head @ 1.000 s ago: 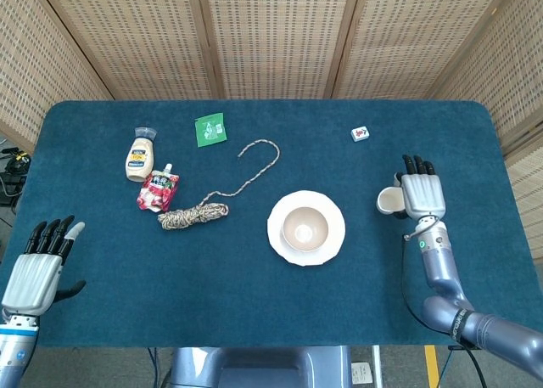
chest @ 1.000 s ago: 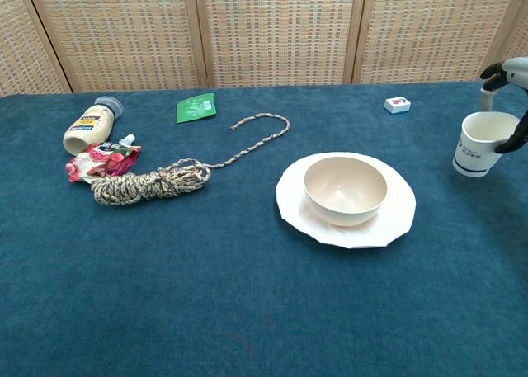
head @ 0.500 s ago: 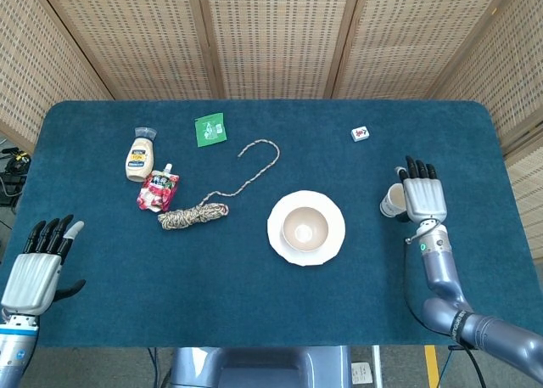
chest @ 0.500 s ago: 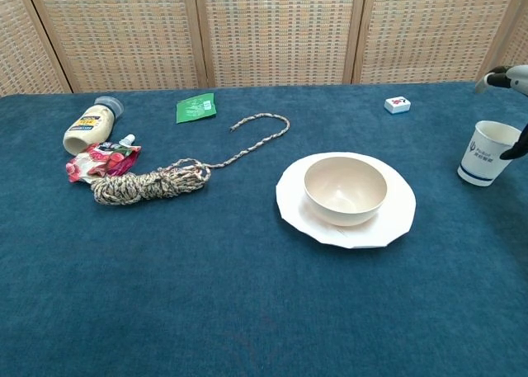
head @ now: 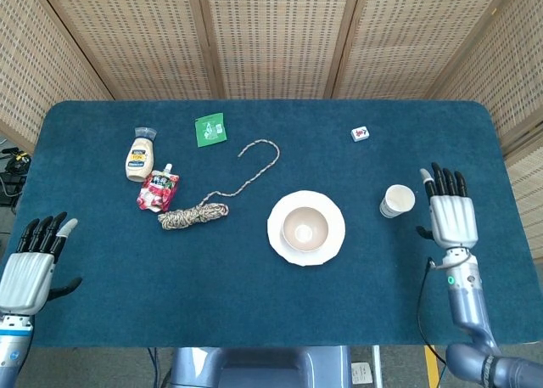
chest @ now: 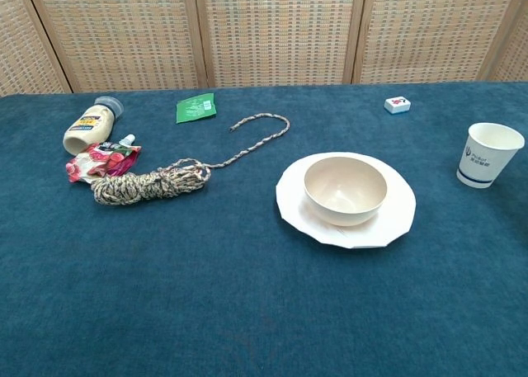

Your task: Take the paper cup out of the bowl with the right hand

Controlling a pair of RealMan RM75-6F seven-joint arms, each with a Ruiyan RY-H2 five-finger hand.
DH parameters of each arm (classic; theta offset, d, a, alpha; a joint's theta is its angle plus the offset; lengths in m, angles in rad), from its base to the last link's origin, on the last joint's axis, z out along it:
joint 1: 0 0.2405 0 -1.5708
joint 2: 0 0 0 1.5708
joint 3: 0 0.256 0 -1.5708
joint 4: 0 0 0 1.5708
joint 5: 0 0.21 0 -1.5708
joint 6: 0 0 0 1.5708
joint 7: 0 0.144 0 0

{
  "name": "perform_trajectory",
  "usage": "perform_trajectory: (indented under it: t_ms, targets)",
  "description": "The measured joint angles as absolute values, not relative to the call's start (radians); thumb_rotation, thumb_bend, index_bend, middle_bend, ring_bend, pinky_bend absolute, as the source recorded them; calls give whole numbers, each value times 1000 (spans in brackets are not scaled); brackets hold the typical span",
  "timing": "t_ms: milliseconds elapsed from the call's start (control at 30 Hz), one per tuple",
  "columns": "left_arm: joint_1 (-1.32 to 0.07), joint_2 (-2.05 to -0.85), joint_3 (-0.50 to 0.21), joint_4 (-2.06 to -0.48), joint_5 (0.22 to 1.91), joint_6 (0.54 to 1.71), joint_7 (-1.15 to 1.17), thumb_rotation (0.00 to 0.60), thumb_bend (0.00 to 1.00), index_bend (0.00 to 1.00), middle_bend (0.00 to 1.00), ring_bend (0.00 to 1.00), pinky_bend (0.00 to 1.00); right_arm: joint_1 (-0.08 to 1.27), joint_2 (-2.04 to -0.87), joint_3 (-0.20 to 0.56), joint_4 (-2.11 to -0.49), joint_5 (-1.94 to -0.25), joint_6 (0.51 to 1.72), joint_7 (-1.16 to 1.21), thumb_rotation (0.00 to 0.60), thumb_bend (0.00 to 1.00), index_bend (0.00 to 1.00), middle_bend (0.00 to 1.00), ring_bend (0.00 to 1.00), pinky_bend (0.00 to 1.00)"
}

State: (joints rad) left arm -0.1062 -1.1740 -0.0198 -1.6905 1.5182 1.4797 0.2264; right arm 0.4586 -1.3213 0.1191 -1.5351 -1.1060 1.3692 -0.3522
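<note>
The white paper cup [head: 397,200] [chest: 489,154] stands upright on the blue tablecloth, right of the cream bowl [head: 305,227] [chest: 345,189]. That bowl is empty and sits on a white plate [head: 335,239] [chest: 396,218]. My right hand [head: 450,214] is open, fingers straight, a short way right of the cup and apart from it. My left hand [head: 32,265] is open at the table's near left edge, holding nothing. Neither hand shows in the chest view.
A coiled rope [head: 195,214] [chest: 148,183] with a long tail lies left of the plate. Beside it are a red pouch [head: 158,189], a mayonnaise bottle [head: 140,156] and a green packet [head: 210,130]. A small white tile [head: 360,134] [chest: 397,105] lies at the back right.
My right hand has let go of the cup and drawn back to the right and toward the near edge. The cup now stands alone on the cloth. The left hand stayed about where it was.
</note>
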Motion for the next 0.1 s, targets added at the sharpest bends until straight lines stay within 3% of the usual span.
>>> perform_trajectory:
  t_ms: [100]
  targets:
    - [-102, -1179, -19, -1686, 1526, 1493, 225, 600, 0, 0, 0, 0, 0, 378, -1323, 57, -1521, -1227, 1452, -245, 600, 167, 0, 0, 0, 0]
